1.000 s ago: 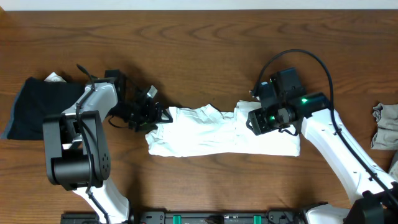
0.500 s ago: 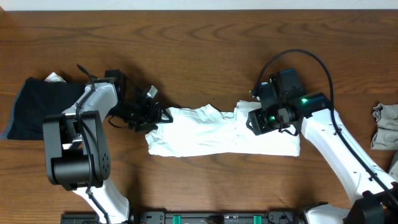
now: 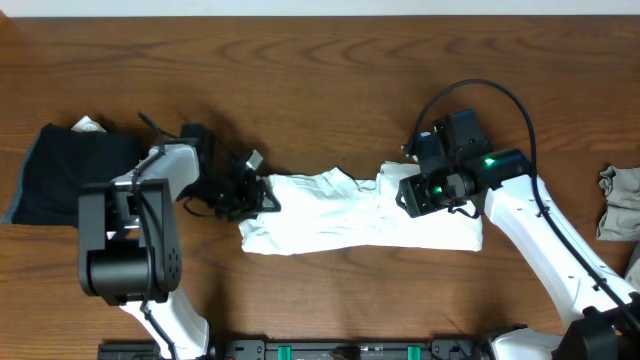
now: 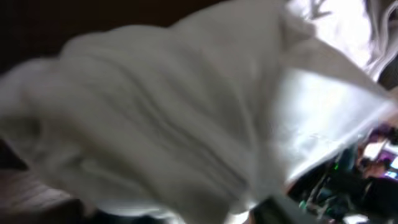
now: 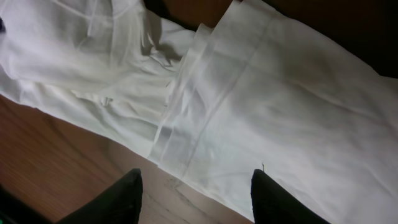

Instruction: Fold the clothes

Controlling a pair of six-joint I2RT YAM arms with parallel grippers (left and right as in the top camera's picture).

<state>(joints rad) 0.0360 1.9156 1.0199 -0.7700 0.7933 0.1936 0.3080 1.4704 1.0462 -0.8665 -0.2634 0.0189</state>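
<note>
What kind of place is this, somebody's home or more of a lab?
Probably a robotics lab or test bench, not a home. A left arm and a right arm stand at a wooden table, with a white T-shirt, a dark garment and a grey garment laid out.

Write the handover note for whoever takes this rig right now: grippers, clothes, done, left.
Left gripper at the white T-shirt's left end; cloth fills its wrist view, open or shut unclear.
Right gripper open above the shirt's right part, holding nothing.
T-shirt lies mid-table as a long wrinkled band; grey garment crumpled at the right edge; dark garment at the left.
Done: shirt apparently folded lengthwise. Left: fold it end to end, then the grey garment.
</note>
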